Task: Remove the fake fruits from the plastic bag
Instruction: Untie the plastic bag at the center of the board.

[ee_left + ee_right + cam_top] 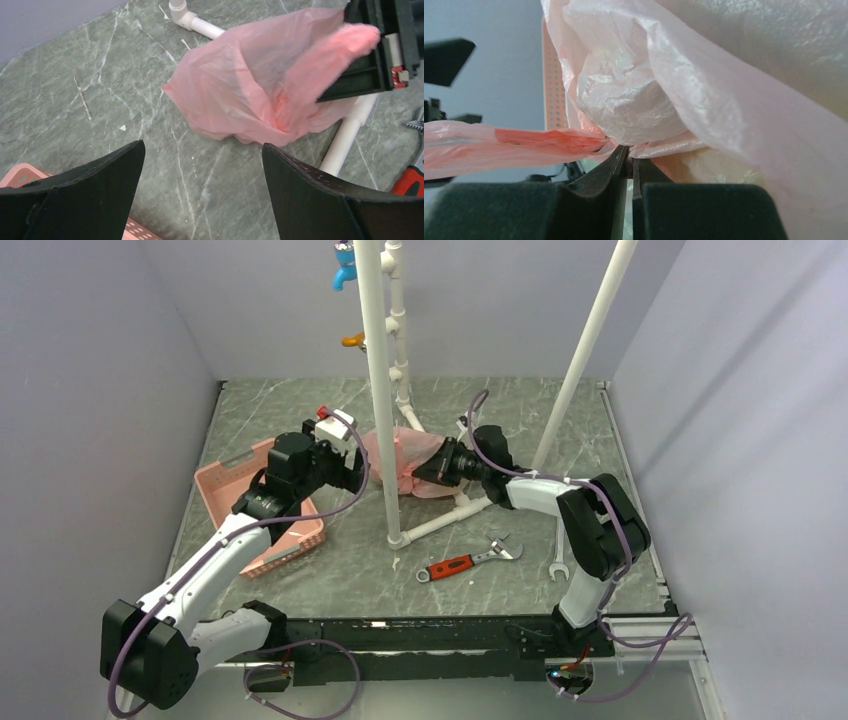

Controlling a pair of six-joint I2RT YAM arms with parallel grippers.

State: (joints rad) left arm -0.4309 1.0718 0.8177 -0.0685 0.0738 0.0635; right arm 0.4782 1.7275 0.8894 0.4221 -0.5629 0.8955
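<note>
One thin, crinkly, translucent pink plastic bag (250, 90) rests on the grey marbled table (75, 75) beside a white pipe (345, 140). A pale rounded bulge (624, 100) shows inside it, unidentifiable. The right gripper (630, 159) is clamped on a fold of the bag. The left gripper (202, 150) hangs spread and empty nearby.

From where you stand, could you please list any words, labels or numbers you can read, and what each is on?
None can be read. The bag, basket and pipes show no print; any marking on the red-handled wrench is too small to tell.
</note>
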